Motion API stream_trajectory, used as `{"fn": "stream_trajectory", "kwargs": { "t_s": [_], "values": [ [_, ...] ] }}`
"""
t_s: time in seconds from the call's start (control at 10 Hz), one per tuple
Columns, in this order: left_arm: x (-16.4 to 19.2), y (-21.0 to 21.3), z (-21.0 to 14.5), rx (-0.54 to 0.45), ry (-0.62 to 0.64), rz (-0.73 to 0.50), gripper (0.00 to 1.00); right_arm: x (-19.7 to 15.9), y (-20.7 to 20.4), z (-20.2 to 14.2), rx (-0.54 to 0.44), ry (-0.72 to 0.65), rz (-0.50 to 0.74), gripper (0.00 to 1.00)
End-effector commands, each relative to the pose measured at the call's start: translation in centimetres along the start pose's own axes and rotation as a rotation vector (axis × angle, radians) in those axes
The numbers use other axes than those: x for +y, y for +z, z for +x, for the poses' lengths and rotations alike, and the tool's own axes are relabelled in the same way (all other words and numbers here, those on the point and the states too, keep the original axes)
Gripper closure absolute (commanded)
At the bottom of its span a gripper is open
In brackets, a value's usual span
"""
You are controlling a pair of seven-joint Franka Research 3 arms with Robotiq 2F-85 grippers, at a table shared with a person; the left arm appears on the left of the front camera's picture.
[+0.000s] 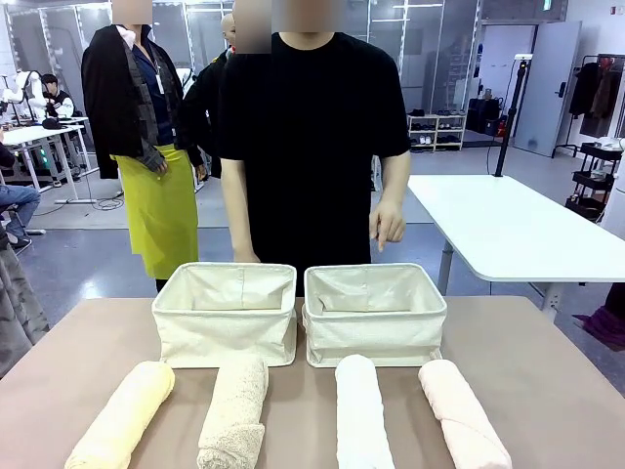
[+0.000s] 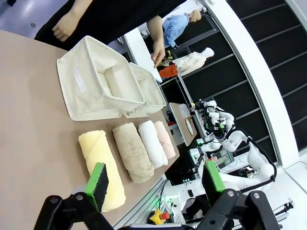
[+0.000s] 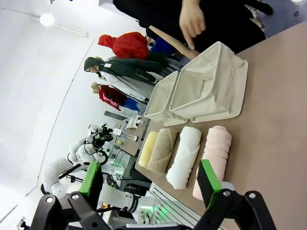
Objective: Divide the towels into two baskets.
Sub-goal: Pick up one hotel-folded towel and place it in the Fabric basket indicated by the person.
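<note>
Two cream canvas baskets stand side by side mid-table, the left basket [image 1: 227, 315] and the right basket [image 1: 374, 315], both with nothing inside. In front of them lie four rolled towels in a row: pale yellow [image 1: 124, 418], beige [image 1: 235, 410], white [image 1: 361, 412] and light pink [image 1: 462, 414]. My left gripper [image 2: 156, 179] hangs open above the near table edge, with the yellow towel [image 2: 101, 167] just beyond its fingers. High above the pink towel [image 3: 213, 157], my right gripper [image 3: 149, 178] is open with nothing in it.
A person in a black shirt [image 1: 311, 137] stands at the far side behind the baskets, one hand [image 1: 388, 225] hanging above the right basket. A white table [image 1: 508, 230] stands behind to the right. Bare brown tabletop [image 1: 566, 362] lies at both sides.
</note>
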State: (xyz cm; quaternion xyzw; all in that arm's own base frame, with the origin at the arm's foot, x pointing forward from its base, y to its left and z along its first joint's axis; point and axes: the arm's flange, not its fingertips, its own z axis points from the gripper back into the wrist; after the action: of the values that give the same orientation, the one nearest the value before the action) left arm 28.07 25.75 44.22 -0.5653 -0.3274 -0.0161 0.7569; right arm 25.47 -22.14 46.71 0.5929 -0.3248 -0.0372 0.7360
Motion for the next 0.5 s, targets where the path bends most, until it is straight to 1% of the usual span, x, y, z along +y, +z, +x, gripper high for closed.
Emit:
{"fn": "stream_trajectory", "kwargs": {
  "t_s": [0.0, 0.4],
  "values": [
    [-0.08, 0.28, -0.16, -0.004, -0.003, -0.011, 0.0, 0.36, 0.18, -0.01, -0.003, 0.007, 0.011, 0.0],
    [-0.08, 0.28, -0.16, -0.004, -0.003, -0.011, 0.0, 0.36, 0.18, -0.01, -0.003, 0.007, 0.011, 0.0]
  ]
}}
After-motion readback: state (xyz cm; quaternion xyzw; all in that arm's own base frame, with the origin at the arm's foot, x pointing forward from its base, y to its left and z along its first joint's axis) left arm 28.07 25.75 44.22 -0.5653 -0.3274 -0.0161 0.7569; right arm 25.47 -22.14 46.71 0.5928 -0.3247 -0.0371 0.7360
